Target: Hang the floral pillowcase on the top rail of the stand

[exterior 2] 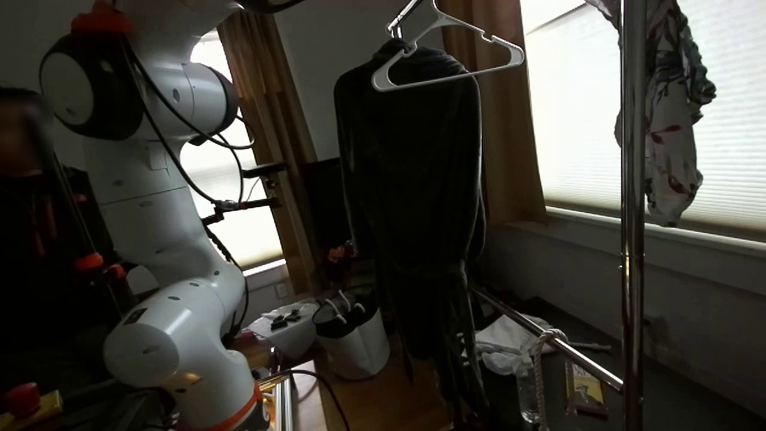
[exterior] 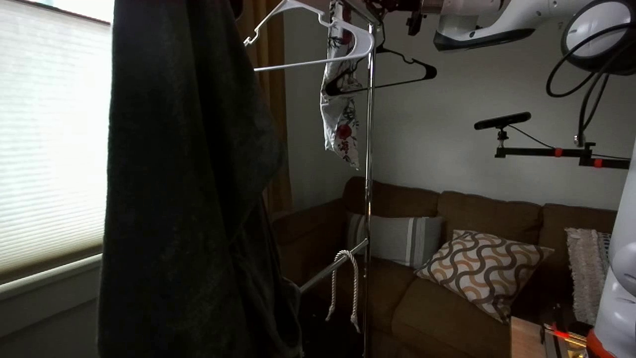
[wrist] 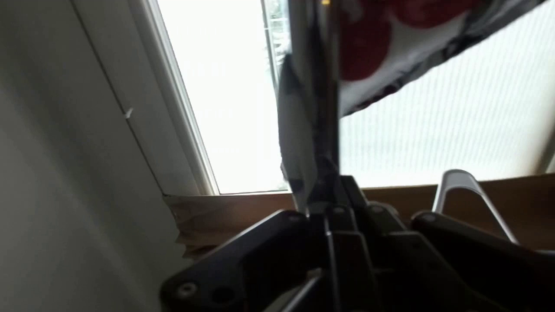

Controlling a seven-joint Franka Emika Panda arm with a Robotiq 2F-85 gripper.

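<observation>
In wrist view only, floral pillowcase [wrist: 381,52] pinched, end effector [wrist: 328,212] closed

In an exterior view: garment [exterior: 189,174] blocks left side. White hanger [exterior: 366,44] and black hanger [exterior: 429,71], 2 in all, crowd rail [exterior: 363,11]. Open gap between pole [exterior: 368,174] and camera [exterior: 503,121], above sofa [exterior: 489,211]. Crossbar [exterior: 317,278] obstructs lower down.

The floral pillowcase [exterior: 339,109], whitish with red blooms and dark leaves, hangs long, limp and creased at the silvery top rail of the stand [exterior: 362,11], its lower edge slanting. Cloth shows either side of that straight bar (whether fully draped over, I can't tell).
</observation>
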